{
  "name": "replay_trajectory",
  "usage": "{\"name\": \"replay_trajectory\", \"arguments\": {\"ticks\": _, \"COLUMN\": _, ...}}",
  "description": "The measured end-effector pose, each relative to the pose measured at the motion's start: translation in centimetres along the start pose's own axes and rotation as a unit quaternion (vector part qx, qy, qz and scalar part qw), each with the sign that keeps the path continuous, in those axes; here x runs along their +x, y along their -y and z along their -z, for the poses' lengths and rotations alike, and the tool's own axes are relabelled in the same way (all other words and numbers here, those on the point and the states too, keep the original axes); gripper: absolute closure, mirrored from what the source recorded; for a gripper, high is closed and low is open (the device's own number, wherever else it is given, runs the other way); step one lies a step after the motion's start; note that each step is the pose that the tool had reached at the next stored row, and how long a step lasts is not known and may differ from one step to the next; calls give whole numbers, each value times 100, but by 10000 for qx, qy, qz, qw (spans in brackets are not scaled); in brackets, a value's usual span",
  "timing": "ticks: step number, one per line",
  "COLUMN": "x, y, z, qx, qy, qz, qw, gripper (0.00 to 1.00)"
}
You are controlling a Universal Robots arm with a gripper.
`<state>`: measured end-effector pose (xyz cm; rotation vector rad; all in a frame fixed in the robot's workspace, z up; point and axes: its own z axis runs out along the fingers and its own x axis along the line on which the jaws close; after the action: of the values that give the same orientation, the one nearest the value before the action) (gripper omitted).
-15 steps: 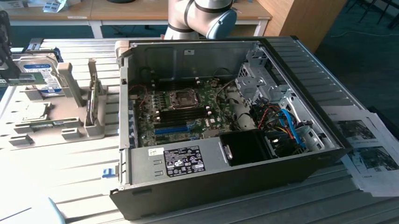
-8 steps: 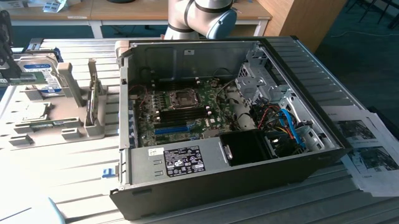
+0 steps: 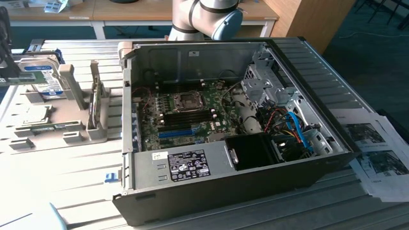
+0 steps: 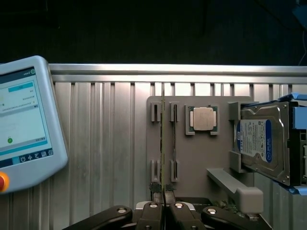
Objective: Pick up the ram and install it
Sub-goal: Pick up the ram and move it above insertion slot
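Closest to the wrist camera, the gripper [image 4: 165, 216] has its two fingers pinched almost together on the end of the ram [image 4: 163, 143]. The ram is a thin green stick seen edge-on, lined up over one slot of the grey tray [image 4: 192, 158]. The tray also carries a square processor chip [image 4: 202, 118] and a hard drive [image 4: 261, 141], and a touchscreen pendant [image 4: 24, 120] lies on the ribbed table [image 4: 105, 143]. The exterior view adds the arm [image 3: 211, 14], its joint at top centre behind the open computer case [image 3: 211, 191]. There the ram shows side-on at the far upper left, against the hard drive. The motherboard [image 3: 191, 115] lies bare inside the case.
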<state>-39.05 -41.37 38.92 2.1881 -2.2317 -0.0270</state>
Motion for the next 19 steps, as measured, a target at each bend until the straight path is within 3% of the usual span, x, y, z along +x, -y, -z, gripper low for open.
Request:
{"name": "replay_trajectory", "arguments": {"ticks": 9, "x": 0, "y": -1, "z": 99, "qx": 1, "qy": 1, "qz": 0, "qw": 10000, "gripper": 88}}
{"name": "replay_trajectory", "arguments": {"ticks": 19, "x": 1, "y": 14, "z": 105, "qx": -1, "qy": -1, "qz": 1, "qw": 10000, "gripper": 88}}
